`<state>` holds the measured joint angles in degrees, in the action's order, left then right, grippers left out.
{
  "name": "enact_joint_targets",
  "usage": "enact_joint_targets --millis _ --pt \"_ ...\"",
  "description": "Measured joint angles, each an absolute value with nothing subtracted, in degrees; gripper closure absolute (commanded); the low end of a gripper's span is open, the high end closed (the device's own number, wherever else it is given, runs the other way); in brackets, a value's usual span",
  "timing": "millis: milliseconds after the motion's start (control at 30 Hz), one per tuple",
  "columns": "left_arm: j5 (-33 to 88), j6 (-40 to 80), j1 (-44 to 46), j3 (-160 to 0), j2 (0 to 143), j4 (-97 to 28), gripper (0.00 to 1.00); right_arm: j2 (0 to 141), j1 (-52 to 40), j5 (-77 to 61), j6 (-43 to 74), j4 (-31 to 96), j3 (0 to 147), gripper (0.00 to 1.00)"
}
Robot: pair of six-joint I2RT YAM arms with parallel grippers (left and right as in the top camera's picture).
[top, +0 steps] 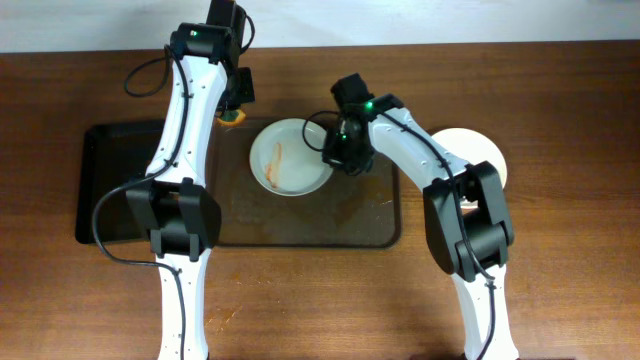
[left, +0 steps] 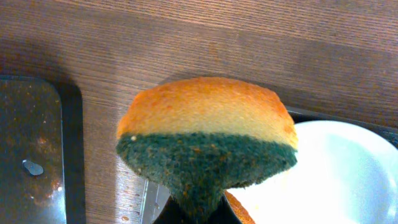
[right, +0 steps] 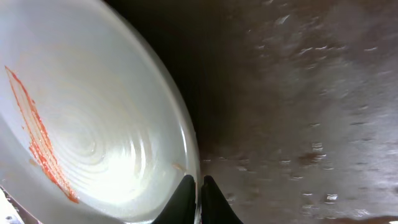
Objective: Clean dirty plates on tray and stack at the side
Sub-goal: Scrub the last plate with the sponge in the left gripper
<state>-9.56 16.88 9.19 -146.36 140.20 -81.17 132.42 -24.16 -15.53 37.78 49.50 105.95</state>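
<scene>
A white plate (top: 290, 157) with an orange-brown streak sits over the brown tray (top: 300, 225); it also shows in the right wrist view (right: 93, 124) and the left wrist view (left: 329, 174). My right gripper (top: 338, 152) is shut on the plate's right rim (right: 199, 183), holding it tilted. My left gripper (top: 232, 112) is shut on an orange and green sponge (left: 205, 137) at the tray's far left corner, just left of the plate. Another white plate (top: 482, 155) lies on the table to the right, partly hidden by my right arm.
A black tray (top: 115, 180) lies left of the brown tray, its corner in the left wrist view (left: 31, 143). The brown tray's floor (right: 298, 112) is wet and speckled. Bare wooden table (top: 560, 250) surrounds both trays.
</scene>
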Motion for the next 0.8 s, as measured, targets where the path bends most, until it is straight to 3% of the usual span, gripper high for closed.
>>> enact_joint_targets --millis 167,200,233,400,567,667,800 --pt "-8.45 16.88 9.19 -146.36 140.2 -82.06 0.99 132.86 -25.23 -11.35 40.34 46.89 105.95 0.75" --pt "-8.08 16.88 9.19 -146.3 140.2 -82.04 0.99 133.47 -25.23 -11.55 40.34 46.68 105.95 0.81" --pt "-7.84 16.86 9.19 -145.69 140.2 -81.82 0.99 133.99 -25.17 -12.82 40.34 46.3 105.97 0.96" --pt "-1.83 11.49 9.19 -138.82 140.2 -78.19 0.99 134.54 -25.17 -16.19 40.51 46.04 106.02 0.96" --pt "5.43 -2.83 9.47 -121.14 140.31 -63.79 1.0 134.58 -25.17 -16.53 40.47 46.15 106.08 0.96" --pt "5.45 -5.23 10.17 -116.88 138.98 -58.96 0.99 134.61 -25.17 -16.64 40.49 46.17 106.08 0.96" --pt "7.64 -9.56 12.88 -114.96 137.97 -72.03 1.0 134.63 -25.06 -16.64 40.1 46.28 106.08 0.96"
